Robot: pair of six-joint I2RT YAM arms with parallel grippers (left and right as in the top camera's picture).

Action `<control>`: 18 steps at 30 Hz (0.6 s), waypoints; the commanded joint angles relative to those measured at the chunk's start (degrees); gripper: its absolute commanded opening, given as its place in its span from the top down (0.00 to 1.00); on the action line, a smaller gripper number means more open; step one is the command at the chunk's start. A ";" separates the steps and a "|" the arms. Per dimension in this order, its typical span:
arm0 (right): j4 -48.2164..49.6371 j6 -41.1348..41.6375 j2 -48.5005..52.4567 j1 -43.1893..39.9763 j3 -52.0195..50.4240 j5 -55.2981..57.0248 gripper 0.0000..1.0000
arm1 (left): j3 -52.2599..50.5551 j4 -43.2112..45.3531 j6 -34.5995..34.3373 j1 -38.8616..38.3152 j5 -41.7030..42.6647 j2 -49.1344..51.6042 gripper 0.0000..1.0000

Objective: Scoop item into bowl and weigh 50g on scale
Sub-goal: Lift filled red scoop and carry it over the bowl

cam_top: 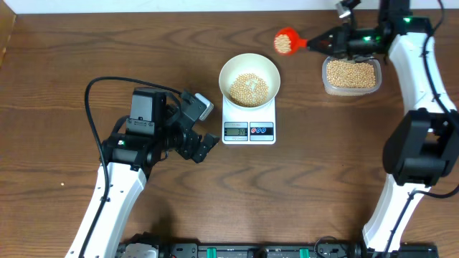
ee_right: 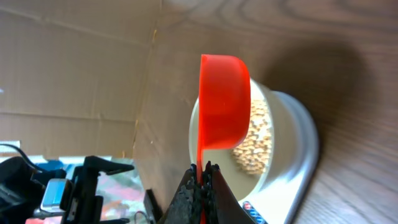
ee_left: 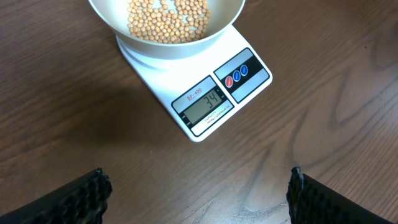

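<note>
While the scale (ee_left: 157, 76) read 34, the right gripper (ee_right: 200, 173), clamped on the loaded scoop (ee_right: 224, 102), prob needed a partial tip into the bowl (cam_top: 249, 62).

beans (cam_top: 248, 89) in bowl (cam_top: 249, 63) on scale (cam_top: 237, 119) | tub (cam_top: 324, 77) to its right | scoop (cam_top: 285, 41) between them

Both arms have smooth white shells over black joint housings. The left arm (cam_top: 118, 188), lower left, carries a looping black cable (cam_top: 87, 107) and a green light; the right arm (cam_top: 416, 64), upper right, has green lights too. The left gripper (ee_left: 199, 177) has ribbed black fingers (ee_left: 81, 196)
</note>
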 commanded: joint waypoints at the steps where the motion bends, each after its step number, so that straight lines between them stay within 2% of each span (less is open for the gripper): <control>1: 0.09 1.77 -0.76 1.99 0.74 -2.69 0.99 | -0.22 -0.02 0.52 -0.17 -0.33 0.17 0.07; 18: -6.03 -3.19 -5.42 9.92 0.74 11.74 0.99 | -0.20 -0.02 0.52 -0.17 -0.33 0.17 0.07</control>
